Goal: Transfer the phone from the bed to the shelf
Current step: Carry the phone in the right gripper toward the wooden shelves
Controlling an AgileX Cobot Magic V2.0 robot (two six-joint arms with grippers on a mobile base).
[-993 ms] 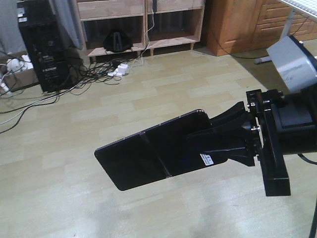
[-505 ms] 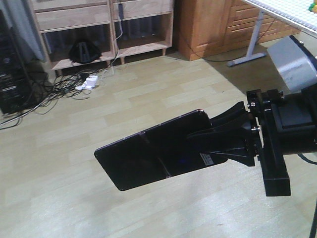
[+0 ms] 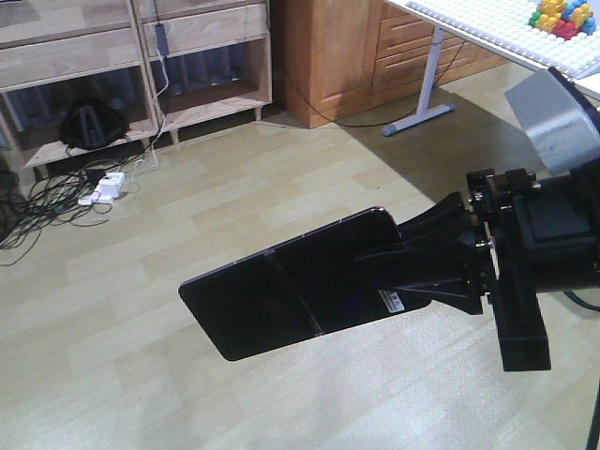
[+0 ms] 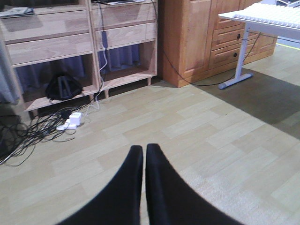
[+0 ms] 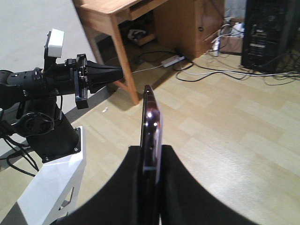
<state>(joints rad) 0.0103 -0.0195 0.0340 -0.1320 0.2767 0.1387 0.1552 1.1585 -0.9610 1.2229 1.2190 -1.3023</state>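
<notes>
Carrying the phone clear of the floor, the right gripper at the right of the front view pinches one short end of the slab between its black fingers. The glossy face is tilted, and the barcode sticker sits just beside the lower finger. The right wrist view shows the phone edge-on, seated squarely between the jaws. The left gripper, low in the centre of its own view, has its fingers pressed together around nothing. The bed is in none of the three views. The shelf stands at the upper left of the front view, well apart from the phone, with a dark object in one lower compartment and cables strewn on the floor before it. The step in hand looks like the carry toward the shelf, roughly midway through the task. Doing it well likely means a firm pinch on the slick slab, a level approach to a bare board, and a wide berth to the cables and the orange-brown cabinet beside the shelf.
</notes>
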